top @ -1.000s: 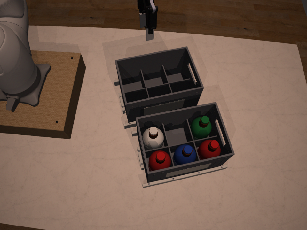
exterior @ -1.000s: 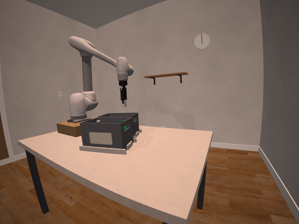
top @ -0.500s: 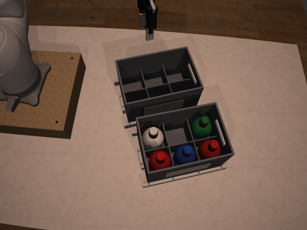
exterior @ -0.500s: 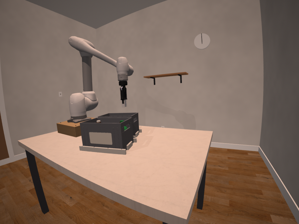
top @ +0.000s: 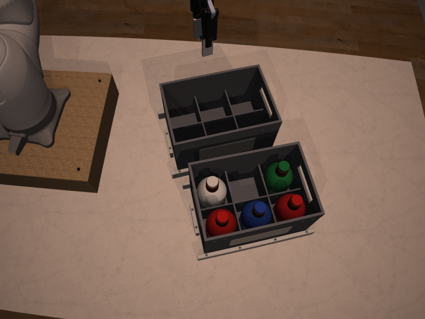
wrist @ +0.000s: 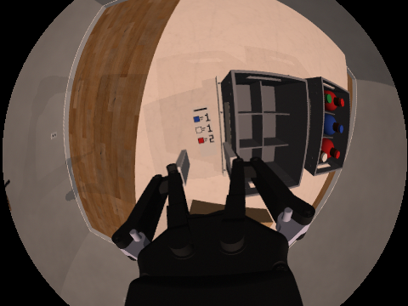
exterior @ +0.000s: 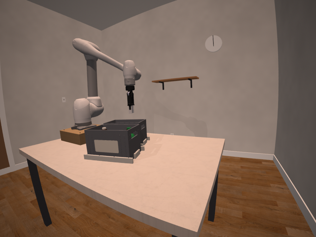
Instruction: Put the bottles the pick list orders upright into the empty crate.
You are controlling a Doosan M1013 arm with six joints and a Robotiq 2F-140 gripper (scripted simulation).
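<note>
My gripper (top: 207,50) (exterior: 131,110) (wrist: 206,154) is open and empty. It hangs high above the table, just beyond the far wall of the empty dark crate (top: 209,74) (exterior: 122,120) (wrist: 227,114). The pick list (wrist: 203,127) shows only in the wrist view, beside that crate: blue 1, white 1, red 2. The other crate (top: 264,230) (exterior: 89,143) holds a white bottle (top: 212,190), a green bottle (top: 278,175), a blue bottle (top: 256,213) and two red bottles (top: 221,221) (top: 290,206), all upright. Its middle back cell is empty.
The arm's base stands on a wooden plinth (top: 79,113) at the table's left. The two crates stand close together on pale skids. The table's far edge runs just behind my gripper. A wall shelf (exterior: 175,79) hangs far back.
</note>
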